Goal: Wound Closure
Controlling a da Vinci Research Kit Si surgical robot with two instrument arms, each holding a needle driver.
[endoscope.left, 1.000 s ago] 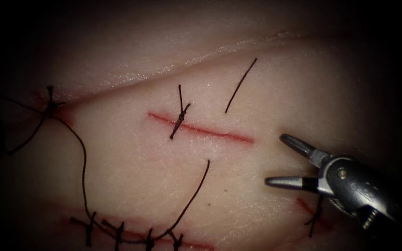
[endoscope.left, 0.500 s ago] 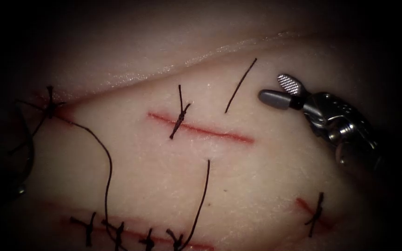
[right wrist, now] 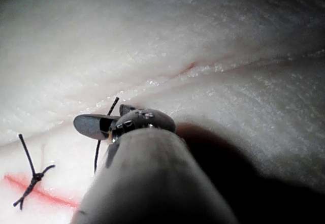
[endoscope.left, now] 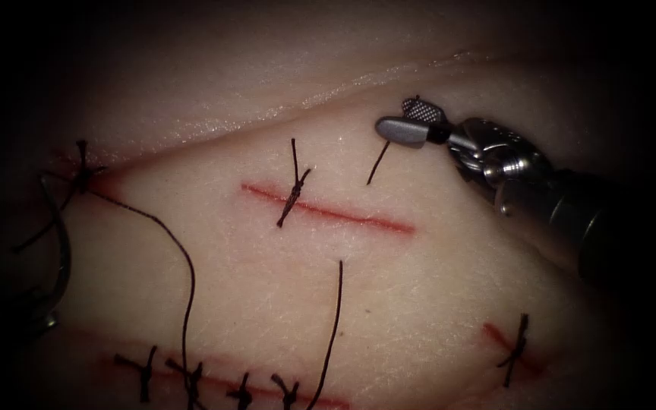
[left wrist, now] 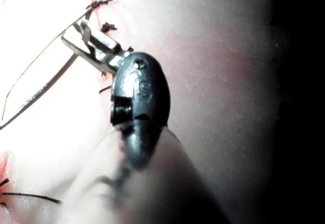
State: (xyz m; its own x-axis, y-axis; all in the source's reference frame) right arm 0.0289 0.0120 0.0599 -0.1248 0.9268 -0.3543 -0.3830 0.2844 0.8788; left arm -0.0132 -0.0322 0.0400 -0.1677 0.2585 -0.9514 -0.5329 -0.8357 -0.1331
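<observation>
Steel right tool point(endoscope.left: 410, 121) gapes around a loose thread end point(endoscope.left: 377, 163), holding nothing; left tool point(left wrist: 75, 32) clenches the needle point(endoscope.left: 64, 250) far left, above the tissue point(endoscope.left: 434, 304).

Light pools on the tissue point(endoscope.left: 434, 288) around the cut point(endoscope.left: 328, 212), darkening outward. Left wrist view glares white; the right tool point(right wrist: 96, 124) casts a shadow behind its blurred shaft.

Right tool point(endoscope.left: 408, 121): grey metal jaws, one cross-hatched; left tool point(left wrist: 84, 36) clevis stamped, perhaps "S".
</observation>
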